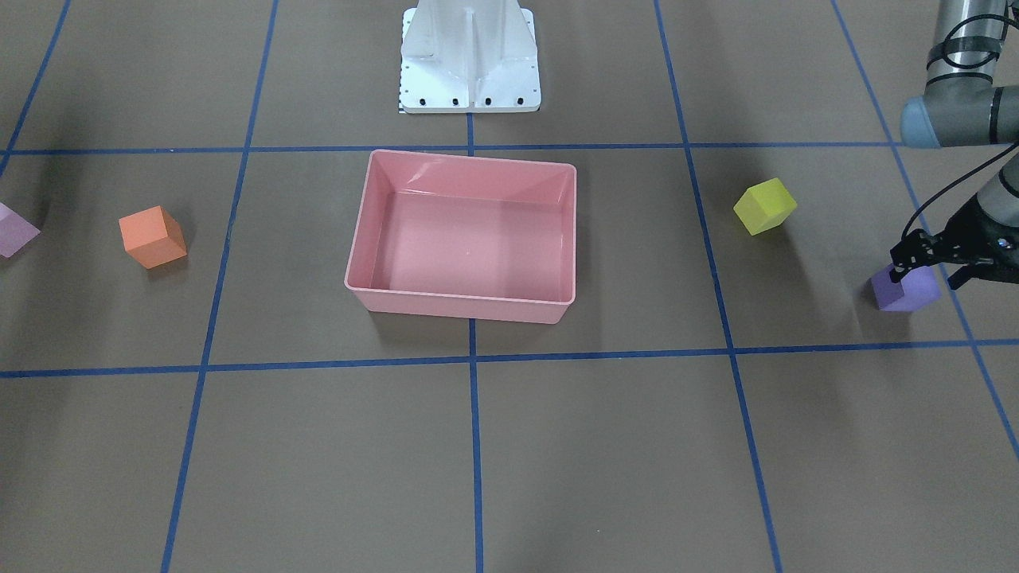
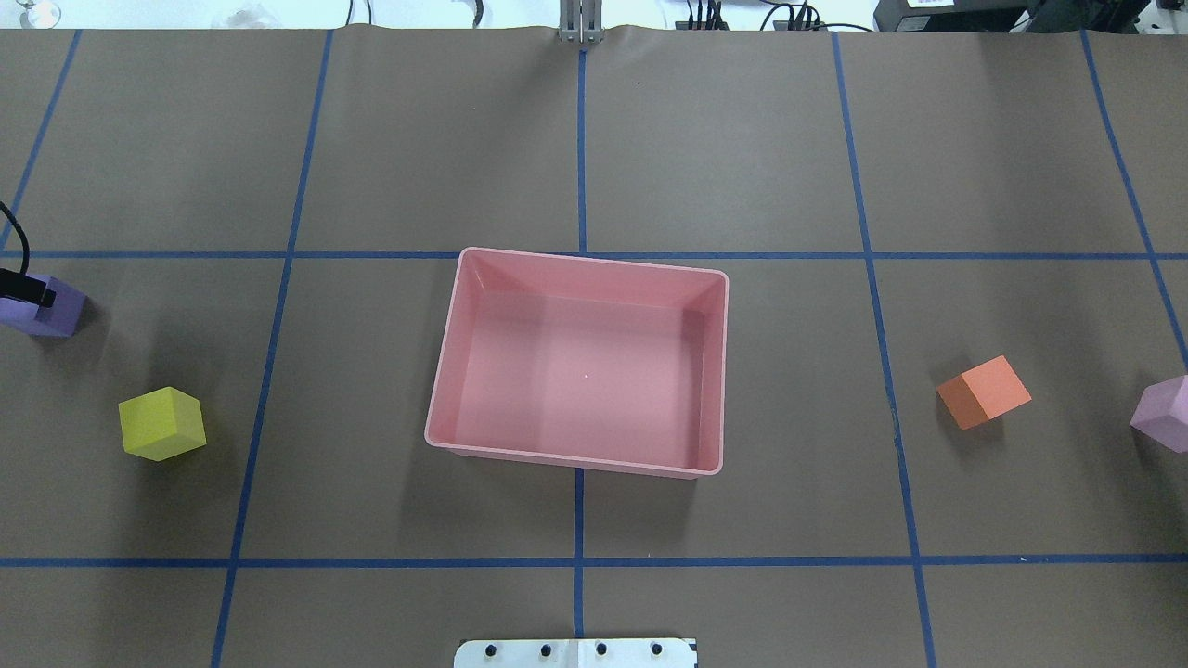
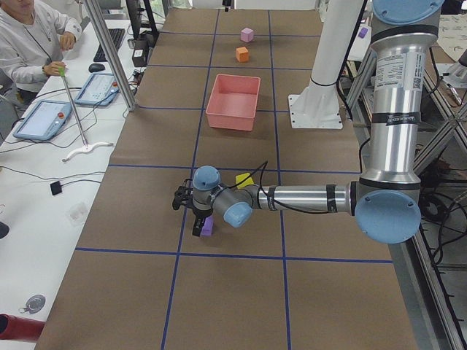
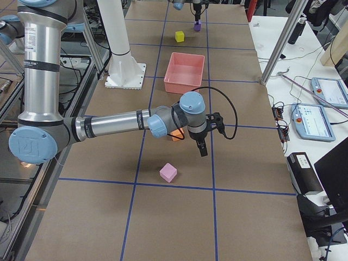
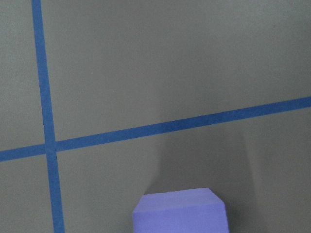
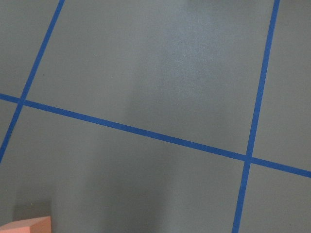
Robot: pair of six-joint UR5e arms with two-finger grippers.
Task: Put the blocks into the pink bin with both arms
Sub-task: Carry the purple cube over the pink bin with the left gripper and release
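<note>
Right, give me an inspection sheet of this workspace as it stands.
Surface: brown table with blue tape grid.
Job's things: pink bin empty; orange block, yellow-green block, purple block and light pink block lie on the table outside it.
Clutter: nothing seen.
Grippers: left hand open at the purple block; right hand near the orange block, open.
Cables: black cable on the left arm; black cable loop on the right arm.
Surroundings: white pedestal base; seated operator and tablets at a side bench.
</note>
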